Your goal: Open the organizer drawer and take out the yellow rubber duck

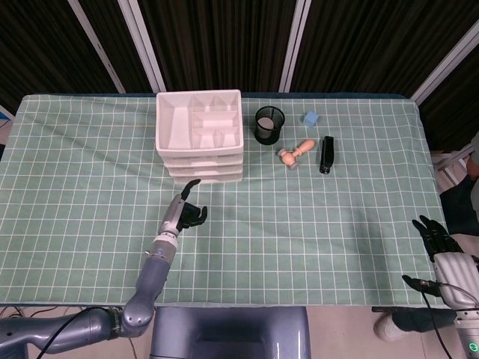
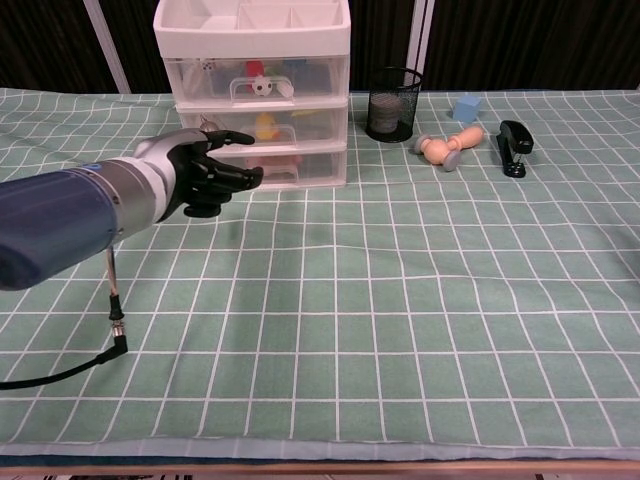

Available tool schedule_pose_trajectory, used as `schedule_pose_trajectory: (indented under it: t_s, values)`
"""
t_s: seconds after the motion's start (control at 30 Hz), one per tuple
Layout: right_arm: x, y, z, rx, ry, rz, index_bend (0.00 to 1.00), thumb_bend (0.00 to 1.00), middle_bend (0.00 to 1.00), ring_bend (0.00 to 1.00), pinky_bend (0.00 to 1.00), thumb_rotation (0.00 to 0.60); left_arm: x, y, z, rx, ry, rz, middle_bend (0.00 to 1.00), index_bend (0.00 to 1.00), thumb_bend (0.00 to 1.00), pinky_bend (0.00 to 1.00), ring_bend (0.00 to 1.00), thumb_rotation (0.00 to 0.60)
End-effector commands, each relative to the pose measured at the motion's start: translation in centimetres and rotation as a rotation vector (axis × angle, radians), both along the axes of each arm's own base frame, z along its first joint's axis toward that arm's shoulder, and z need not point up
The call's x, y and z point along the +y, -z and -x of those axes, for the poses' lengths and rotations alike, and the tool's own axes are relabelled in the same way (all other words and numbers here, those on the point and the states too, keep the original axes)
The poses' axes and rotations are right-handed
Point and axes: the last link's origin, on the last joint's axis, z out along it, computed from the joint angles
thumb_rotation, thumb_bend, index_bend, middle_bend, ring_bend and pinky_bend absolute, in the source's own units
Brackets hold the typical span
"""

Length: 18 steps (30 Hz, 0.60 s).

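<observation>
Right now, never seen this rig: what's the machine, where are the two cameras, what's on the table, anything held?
It is a two-armed robot with humanlike hands, steered by a person. One picture looks down from its head, the other forward from its chest. The left hand reaches toward the white drawer organizer, empty, apparently not touching it. The right hand rests at the table edge, fingers apart. The yellow rubber duck sits in the closed middle drawer. Beside the organizer: a black mesh cup, a blue block, a wooden toy and a black stapler.
</observation>
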Motion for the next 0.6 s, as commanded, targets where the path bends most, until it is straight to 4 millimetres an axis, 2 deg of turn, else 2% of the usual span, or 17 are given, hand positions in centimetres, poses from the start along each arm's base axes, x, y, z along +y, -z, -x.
schedule_pose_trajectory:
  t_s: [0.03, 0.27, 0.6]
  values:
    - [0.0, 0.0, 0.0, -0.007, 0.004, -0.001, 0.00, 0.01, 0.00, 0.00, 0.22, 0.600, 0.9, 1.0, -1.0, -0.028, -0.018, -0.004, 0.99, 0.11, 0.50, 1.00, 0.99, 0.600]
    - [-0.1, 0.0, 0.0, -0.022, 0.011, -0.003, 0.00, 0.01, 0.00, 0.00, 0.22, 0.600, 2.2, 2.7, -1.7, -0.038, -0.044, -0.007, 0.99, 0.11, 0.50, 1.00, 0.99, 0.600]
    - [-0.1, 0.0, 0.0, -0.027, 0.017, -0.004, 0.00, 0.01, 0.00, 0.00, 0.22, 0.600, 3.6, 4.1, -2.4, -0.072, -0.070, -0.005, 1.00, 0.12, 0.50, 1.00, 0.99, 0.600]
